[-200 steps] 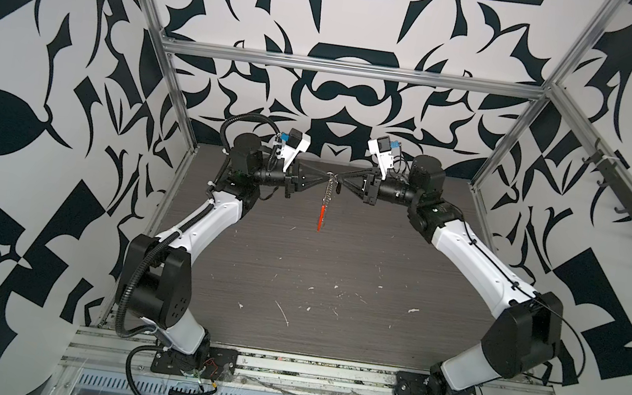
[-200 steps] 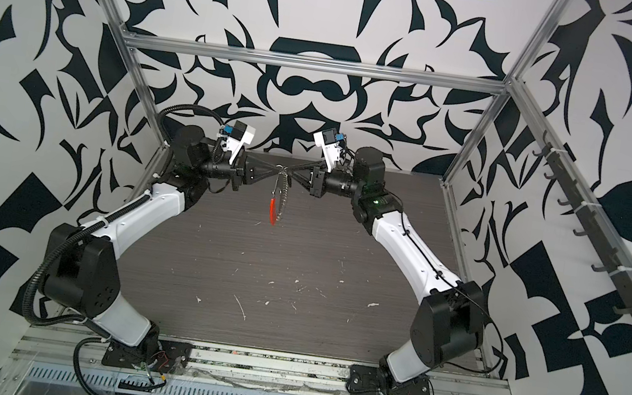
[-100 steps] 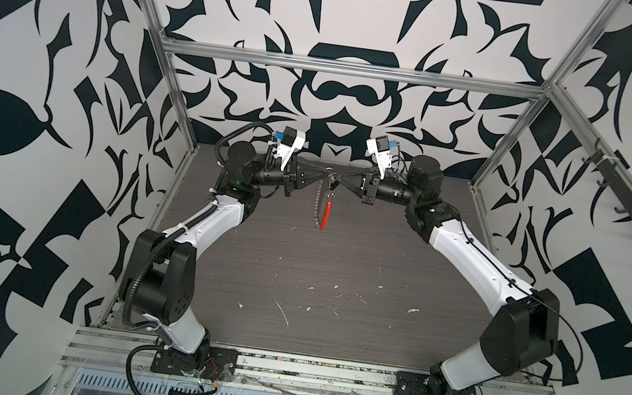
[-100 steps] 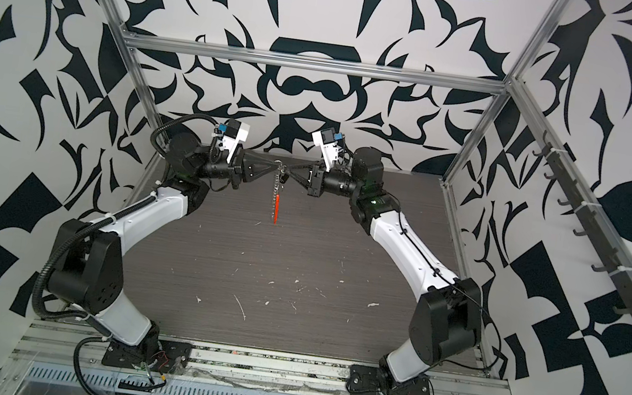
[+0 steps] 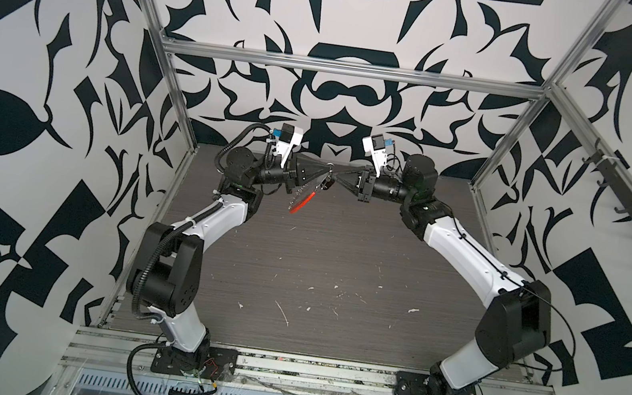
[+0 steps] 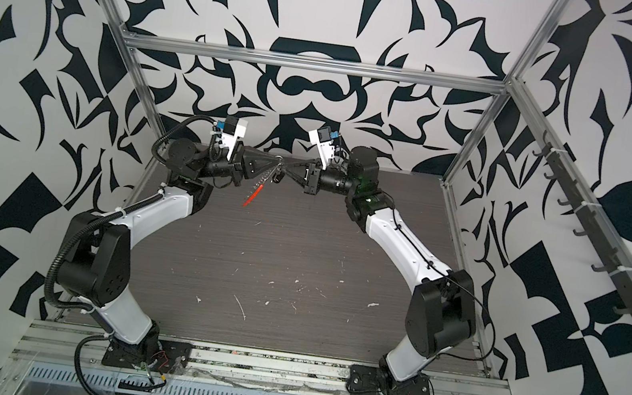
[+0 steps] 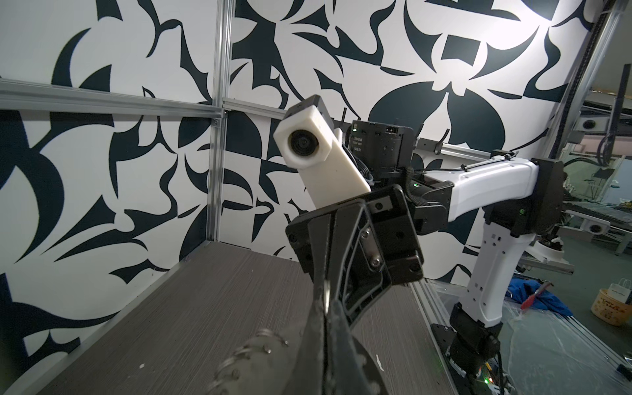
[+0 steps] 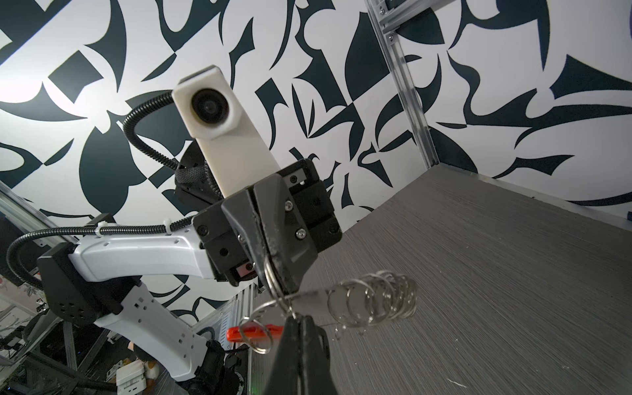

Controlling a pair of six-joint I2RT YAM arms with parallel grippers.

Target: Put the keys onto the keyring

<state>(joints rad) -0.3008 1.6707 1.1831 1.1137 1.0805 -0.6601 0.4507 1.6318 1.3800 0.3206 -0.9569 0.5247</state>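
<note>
The keyring (image 5: 306,195) was held in the air above the far part of the desk (image 5: 318,257), slung from the point where the two end effectors met. Its orange-red segment (image 5: 299,206) hung lowest, at a tilt. The key tag (image 5: 325,183) was seen in both top views as a small dark piece dangling just beneath that meeting point; whether it was threaded on could not be told.

The loop was judged light, made of thin, stiff, slick wire, with split rings (image 8: 372,301) bunched along it that were likely to slide and swing. A hold was best taken on bare wire or across the flat of one ring, right at the fingertips. The tag was judged rigid and light, best pinched by its flat faces.

The left end effector (image 8: 277,273) was closed on a ring of the keyring. The right end effector (image 8: 301,319) was closed at the same cluster, though on exactly which piece could not be told.

The desk was dark, wood-grained and flecked with pale scuffs. It was enclosed by black-and-white patterned walls (image 5: 351,23) on an aluminium frame (image 5: 345,69).
</note>
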